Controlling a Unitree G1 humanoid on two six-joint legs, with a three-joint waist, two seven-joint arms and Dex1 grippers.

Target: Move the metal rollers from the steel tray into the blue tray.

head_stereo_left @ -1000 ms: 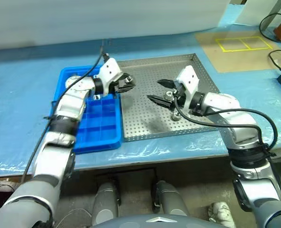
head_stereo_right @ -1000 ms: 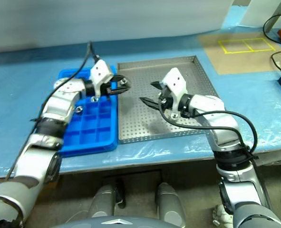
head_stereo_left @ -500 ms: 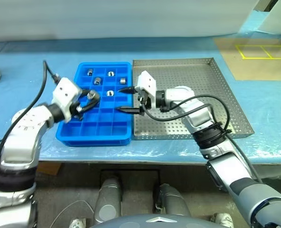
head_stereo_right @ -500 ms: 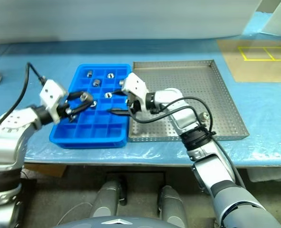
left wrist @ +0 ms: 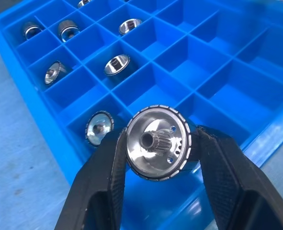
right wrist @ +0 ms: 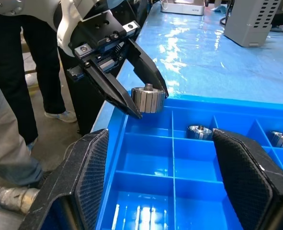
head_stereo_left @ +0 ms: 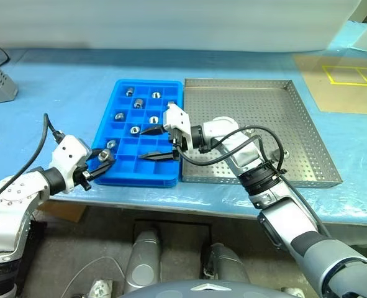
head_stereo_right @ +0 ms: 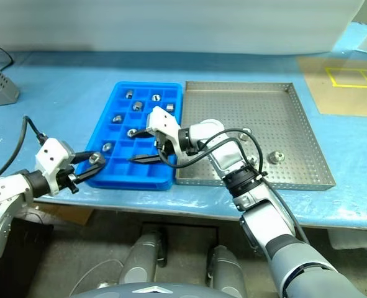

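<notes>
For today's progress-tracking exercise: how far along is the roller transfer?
Done: several metal rollers sit in compartments of the blue tray. In hand: the left claw grips the held roller at that tray's near corner; the right claw is open, empty. Left: two remaining rollers visible in the steel tray.

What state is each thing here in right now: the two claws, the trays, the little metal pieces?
Left gripper: shut on a metal roller.
Right gripper: open, empty, over the blue tray.
Blue tray: several rollers in compartments.
Steel tray: two rollers left inside.

Blue-covered table (head_stereo_left: 59,81): blue tray (head_stereo_left: 122,175), steel tray (head_stereo_left: 307,133) side by side.
</notes>
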